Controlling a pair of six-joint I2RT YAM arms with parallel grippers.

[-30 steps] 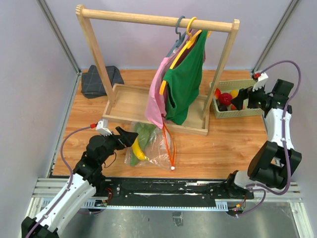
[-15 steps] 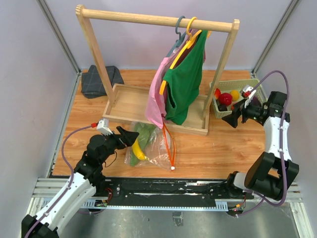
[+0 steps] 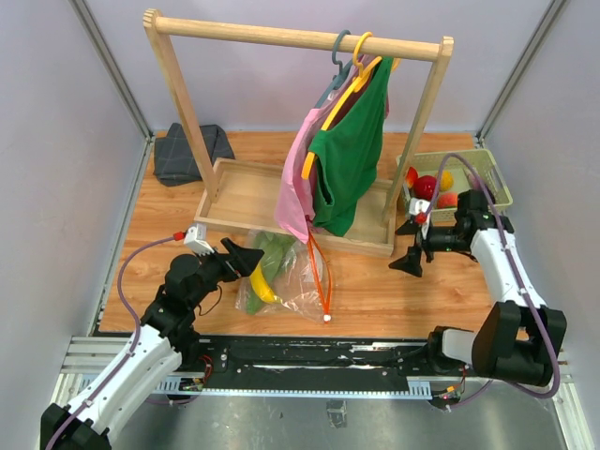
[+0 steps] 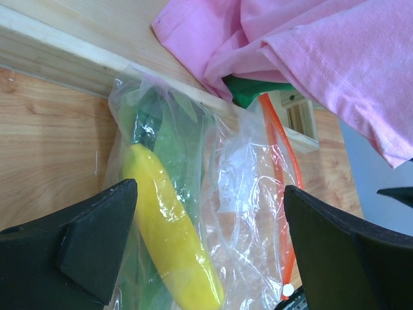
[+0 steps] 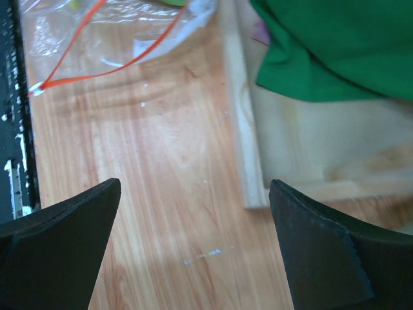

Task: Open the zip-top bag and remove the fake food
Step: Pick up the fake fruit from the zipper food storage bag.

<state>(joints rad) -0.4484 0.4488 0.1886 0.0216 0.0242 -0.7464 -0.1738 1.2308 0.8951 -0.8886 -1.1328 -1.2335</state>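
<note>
The zip-top bag (image 3: 291, 277) lies on the table in front of the rack base, clear, with its orange zip strip (image 3: 322, 267) and white slider (image 3: 327, 318) on the right side. A yellow banana (image 4: 171, 232) and green leafy pieces (image 4: 161, 129) show inside it. My left gripper (image 3: 246, 258) is open just left of the bag, its jaws spread to either side of the banana and the bag (image 4: 245, 194). My right gripper (image 3: 409, 247) hangs open above bare table, right of the bag (image 5: 142, 26). More fake food, red (image 3: 427, 187) and yellow (image 3: 446, 178), sits in the basket (image 3: 487, 178).
A wooden clothes rack (image 3: 291, 37) with a tray base (image 3: 244, 202) stands mid-table, holding a pink garment (image 3: 298, 187) and a green one (image 3: 349, 155) that hang over the bag's far end. A dark folded cloth (image 3: 190, 152) lies at the back left.
My right arm has swung from the basket down and left to the table in front of the rack's right post. The left arm and the bag have not moved.
</note>
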